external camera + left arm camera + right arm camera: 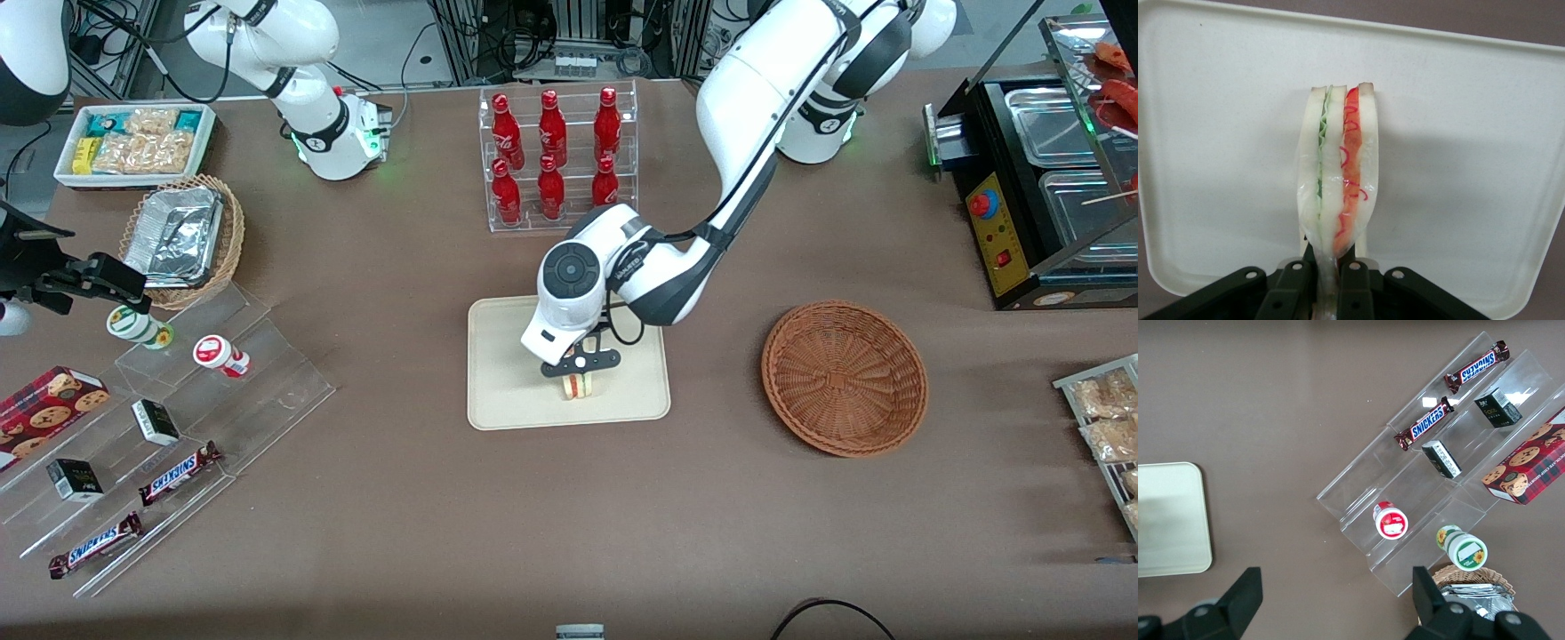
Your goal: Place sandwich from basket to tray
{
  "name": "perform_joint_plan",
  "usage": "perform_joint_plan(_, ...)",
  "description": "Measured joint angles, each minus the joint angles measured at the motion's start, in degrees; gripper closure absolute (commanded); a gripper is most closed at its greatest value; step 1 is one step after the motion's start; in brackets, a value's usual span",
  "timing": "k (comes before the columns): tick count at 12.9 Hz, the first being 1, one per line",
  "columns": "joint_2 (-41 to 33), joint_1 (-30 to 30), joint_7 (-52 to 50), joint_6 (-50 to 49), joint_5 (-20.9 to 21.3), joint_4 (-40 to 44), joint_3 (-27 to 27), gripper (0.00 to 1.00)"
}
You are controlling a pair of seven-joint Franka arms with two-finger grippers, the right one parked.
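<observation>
My left gripper (580, 380) is over the cream-beige tray (507, 400), shut on the sandwich (581, 387). In the left wrist view the sandwich (1338, 173) stands on edge against the tray (1218, 133), white bread with green and red filling, its wrapper pinched between the fingers (1293, 287). The gripper (1328, 287) holds it at or just above the tray's surface. The reddish-brown round basket (845, 378) lies on the table toward the working arm's end, with nothing in it.
A clear rack of red bottles (556, 156) stands farther from the front camera than the tray. A clear stepped shelf with snack bars (173, 476) and a tan basket of foil containers (182, 240) lie toward the parked arm's end. A black appliance (1040, 178) is at the working arm's end.
</observation>
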Motion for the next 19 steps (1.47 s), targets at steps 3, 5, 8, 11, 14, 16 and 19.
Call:
perform_joint_plan(3,0.9,-0.3,-1.0,0.4,0.0,0.5,0.0,0.54)
perform_joint_plan(5,1.2,-0.3,-1.4,0.6,0.0,0.7,0.0,0.0)
perform_joint_plan(8,1.4,-0.3,-1.7,1.0,0.0,0.9,0.0,0.0)
perform_joint_plan(11,0.6,-0.1,-1.7,-0.2,0.0,2.6,0.1,0.0)
perform_joint_plan(14,-2.9,0.0,0.0,-4.0,0.2,3.4,0.4,0.0)
perform_joint_plan(16,-5.3,0.9,4.3,-8.3,0.3,3.4,0.7,0.0)
perform_joint_plan(19,-9.3,4.1,11.0,-16.3,0.3,3.4,0.9,0.0)
